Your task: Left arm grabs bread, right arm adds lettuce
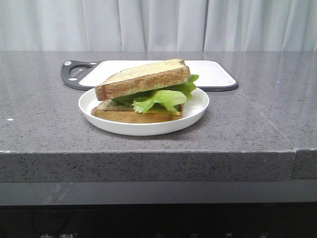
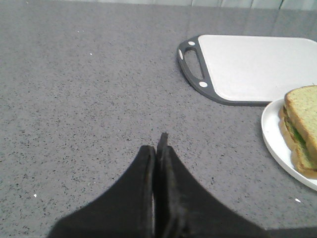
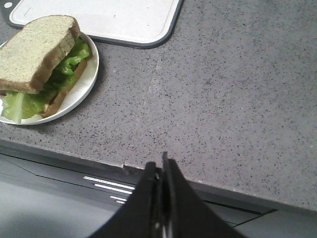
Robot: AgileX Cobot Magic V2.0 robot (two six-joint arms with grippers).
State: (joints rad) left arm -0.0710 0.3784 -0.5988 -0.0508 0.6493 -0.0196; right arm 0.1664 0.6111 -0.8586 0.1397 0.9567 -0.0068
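A white plate [image 1: 195,110] holds a stacked sandwich: a lower slice [image 1: 124,116], the ruffled green lettuce [image 1: 161,97] on it, and the thick bread [image 1: 143,78] lying tilted on top. The sandwich also shows in the left wrist view [image 2: 303,121] and in the right wrist view, with the bread [image 3: 34,49] over the lettuce [image 3: 67,67]. My left gripper [image 2: 157,144] is shut and empty over bare counter, well left of the plate. My right gripper [image 3: 159,166] is shut and empty at the counter's front edge, right of the plate. Neither arm shows in the front view.
A white cutting board with a dark grey handled rim [image 1: 215,74] lies behind the plate; it also shows in the left wrist view [image 2: 257,64] and the right wrist view [image 3: 114,17]. The grey speckled counter [image 1: 247,124] drops off at its front edge.
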